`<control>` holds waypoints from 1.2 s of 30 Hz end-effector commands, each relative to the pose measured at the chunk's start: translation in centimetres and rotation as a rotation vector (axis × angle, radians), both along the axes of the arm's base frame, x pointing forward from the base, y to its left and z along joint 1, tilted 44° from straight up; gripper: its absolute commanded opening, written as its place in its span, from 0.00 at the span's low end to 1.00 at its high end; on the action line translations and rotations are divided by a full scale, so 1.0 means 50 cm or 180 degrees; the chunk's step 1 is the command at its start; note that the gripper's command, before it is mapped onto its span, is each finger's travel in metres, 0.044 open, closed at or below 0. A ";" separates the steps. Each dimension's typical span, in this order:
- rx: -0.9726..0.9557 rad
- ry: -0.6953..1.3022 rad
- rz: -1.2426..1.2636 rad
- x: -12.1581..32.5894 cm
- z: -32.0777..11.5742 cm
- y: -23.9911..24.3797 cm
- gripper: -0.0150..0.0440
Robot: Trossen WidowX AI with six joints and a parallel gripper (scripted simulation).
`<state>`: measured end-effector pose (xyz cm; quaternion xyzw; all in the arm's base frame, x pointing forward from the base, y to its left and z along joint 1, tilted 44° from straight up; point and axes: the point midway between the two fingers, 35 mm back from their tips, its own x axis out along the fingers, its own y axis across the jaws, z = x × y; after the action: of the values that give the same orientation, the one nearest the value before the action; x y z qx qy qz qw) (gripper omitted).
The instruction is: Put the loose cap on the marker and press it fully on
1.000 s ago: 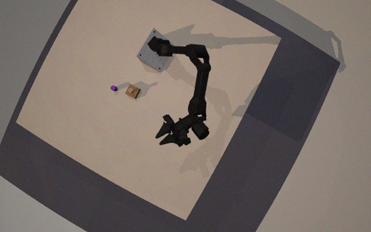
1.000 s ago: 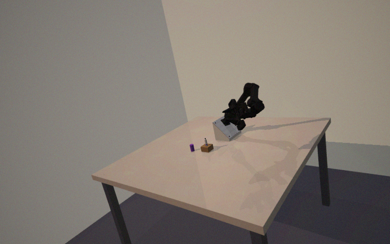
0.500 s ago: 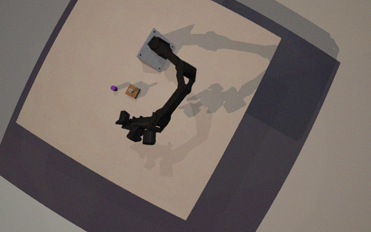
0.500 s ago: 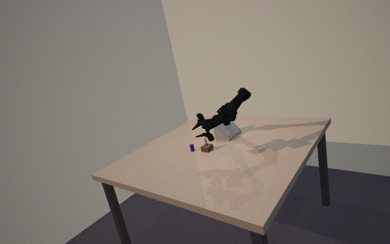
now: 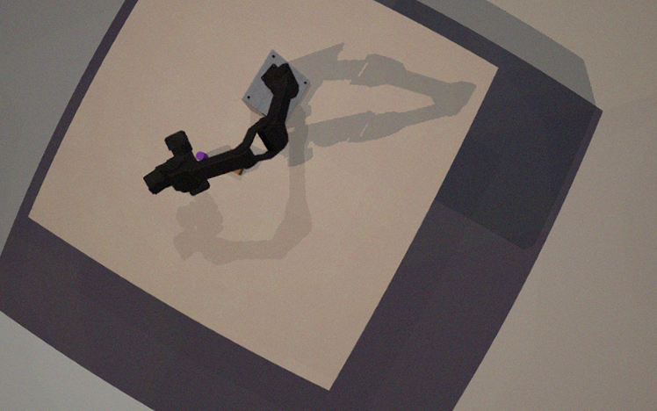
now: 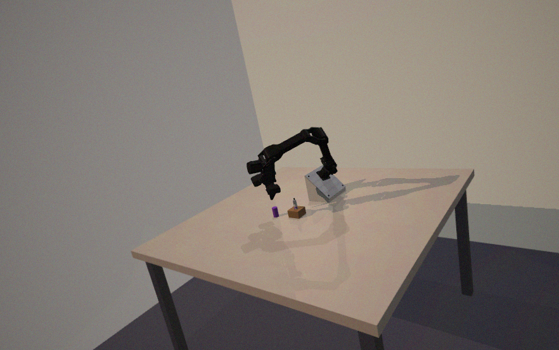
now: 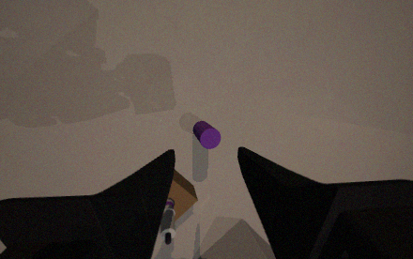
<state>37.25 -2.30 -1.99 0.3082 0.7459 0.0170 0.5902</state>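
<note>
The purple cap stands upright on the table. The marker stands upright in the brown holder block, with its dark tip up and bare. In the top view the arm hides the marker and most of the block. My gripper is open and empty, pointing down, above the cap. In the wrist view the cap shows a little beyond the gap between the fingertips, and the left finger covers part of the block.
The arm's grey slanted base mount is on the table behind the holder block. The block stands close beside the cap. The arm's shadow falls on the table.
</note>
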 end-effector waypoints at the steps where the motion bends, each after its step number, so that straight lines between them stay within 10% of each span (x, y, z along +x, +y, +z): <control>1: 0.0680 0.0378 -0.0543 -0.037 -0.030 -0.033 0.67; 36: 0.0726 0.0397 -0.0577 -0.061 -0.136 0.059 0.67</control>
<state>34.59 0.18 -8.12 0.4363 0.7402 0.0316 0.5107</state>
